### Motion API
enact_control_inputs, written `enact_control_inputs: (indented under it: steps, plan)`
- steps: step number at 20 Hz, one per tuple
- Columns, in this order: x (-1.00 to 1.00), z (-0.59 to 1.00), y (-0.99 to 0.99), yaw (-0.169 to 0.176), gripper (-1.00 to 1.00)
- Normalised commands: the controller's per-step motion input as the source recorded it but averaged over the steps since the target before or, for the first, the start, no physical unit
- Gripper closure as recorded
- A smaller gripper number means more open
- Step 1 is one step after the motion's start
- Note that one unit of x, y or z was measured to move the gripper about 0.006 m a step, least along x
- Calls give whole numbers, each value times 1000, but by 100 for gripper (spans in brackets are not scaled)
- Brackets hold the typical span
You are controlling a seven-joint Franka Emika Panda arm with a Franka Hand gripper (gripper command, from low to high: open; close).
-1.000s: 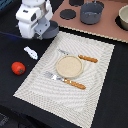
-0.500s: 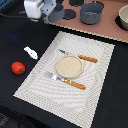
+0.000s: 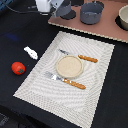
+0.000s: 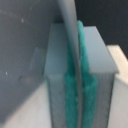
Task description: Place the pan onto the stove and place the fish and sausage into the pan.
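In the exterior view my gripper (image 3: pixel 55 6) hangs at the near-left corner of the pinkish-brown stove (image 3: pixel 102 27), shut on the rim of the small blue-grey pan (image 3: pixel 64 8). The pan is above a black burner disc (image 3: pixel 68 15). In the wrist view the teal pads (image 4: pixel 86 65) clamp the pan's thin rim and its grey wall (image 4: pixel 25 45) fills the picture's left side. The white fish (image 3: pixel 30 52) and the red sausage (image 3: pixel 18 68) lie on the dark table, at the exterior view's left of the placemat.
A larger grey pot (image 3: pixel 91 13) stands on the stove beside the pan. A pale bowl (image 3: pixel 123 17) sits at the stove's right end. The striped placemat (image 3: pixel 35 80) holds a beige plate (image 3: pixel 68 66), a fork (image 3: pixel 54 76) and orange-handled cutlery (image 3: pixel 88 59).
My gripper has moved away from the table's left side toward the stove, up and to the exterior view's right, carrying the pan. Fish and sausage have not moved.
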Motion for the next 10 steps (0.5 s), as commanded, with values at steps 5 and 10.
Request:
enact_control_inputs:
  steps: [5,10]
  plan:
    - [351,-12,706,-21,100]
    - [250,-51,597,-16,100]
